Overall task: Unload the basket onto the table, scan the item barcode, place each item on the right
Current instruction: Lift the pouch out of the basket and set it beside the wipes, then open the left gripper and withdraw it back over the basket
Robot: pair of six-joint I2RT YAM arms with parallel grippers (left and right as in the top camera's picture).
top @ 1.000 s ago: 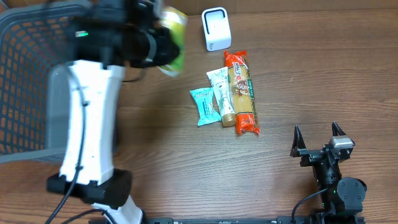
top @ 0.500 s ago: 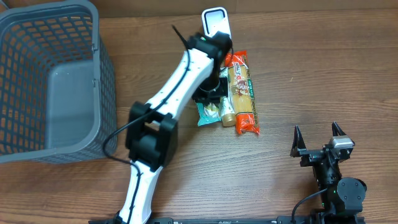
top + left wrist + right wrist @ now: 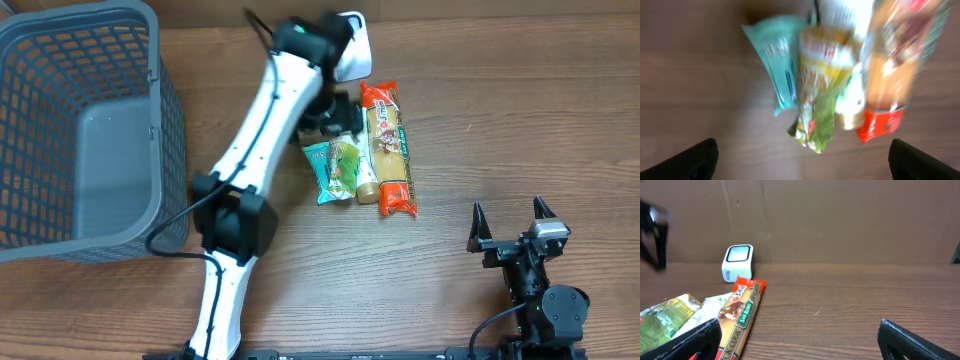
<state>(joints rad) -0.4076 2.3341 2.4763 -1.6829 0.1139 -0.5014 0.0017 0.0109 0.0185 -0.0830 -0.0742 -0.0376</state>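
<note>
The item, a green and yellow snack packet [image 3: 345,163], lies on the wooden table across a teal packet [image 3: 323,170] and a white tube [image 3: 357,140]. In the left wrist view the packet [image 3: 822,95] is blurred, below and apart from the wide-spread black fingers [image 3: 687,160]. My left gripper [image 3: 335,118] hangs open just above this pile with nothing in it. The white barcode scanner [image 3: 350,45] stands behind the pile, partly covered by the left arm. My right gripper [image 3: 511,226] rests open and empty at the front right.
A long orange-red pasta pack [image 3: 388,150] lies to the right of the tube. A grey plastic basket [image 3: 60,40] fills the left side. The right wrist view shows the scanner [image 3: 737,260] and the pasta pack [image 3: 742,317] ahead on the left.
My left gripper has opened and let go of the green and yellow packet, which now lies on the pile. The left arm has moved down. The right arm has not moved.
</note>
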